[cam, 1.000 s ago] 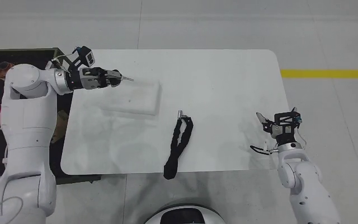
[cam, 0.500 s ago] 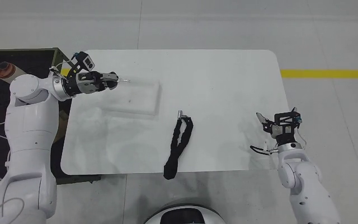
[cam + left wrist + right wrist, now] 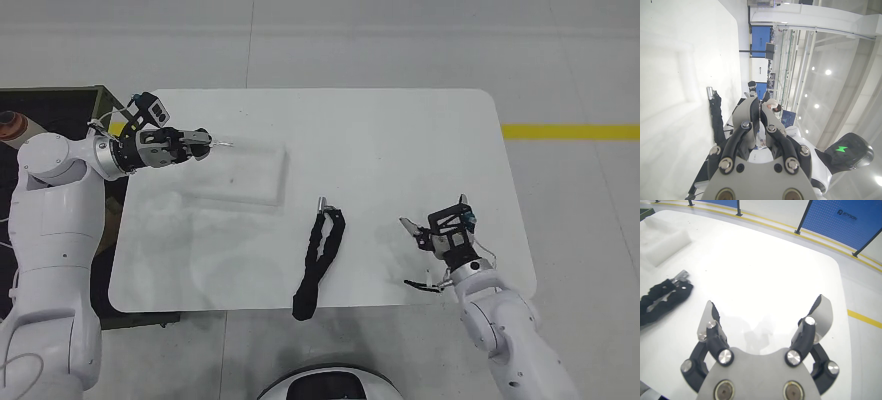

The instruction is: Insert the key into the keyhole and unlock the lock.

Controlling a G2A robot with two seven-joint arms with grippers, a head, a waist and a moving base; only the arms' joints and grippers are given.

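The left gripper (image 3: 207,142) is hovering over the white foam block (image 3: 240,175) at the far left of the white rounded table (image 3: 400,130), its jaws pressing closed on the thin silver key (image 3: 226,143), whose blade is sticking out past the fingertips and pointing toward the table's right side. The black fabric-sleeved chain lock (image 3: 320,255) is lying on the table near the middle, between the two arms, touching neither. Its long axis is running from the near edge away toward the far side, and its short silver cylinder end (image 3: 322,205) is sitting at the far tip, just beside the foam block's corner. The right gripper (image 3: 407,254) is hanging over the near right part of the table with its jaws spread wide and nothing in them, pointing toward the table's far side, with the lock off to its left. It is the nearer of the two, so it is likely the one to steady the lock. The keyhole is too small to make out
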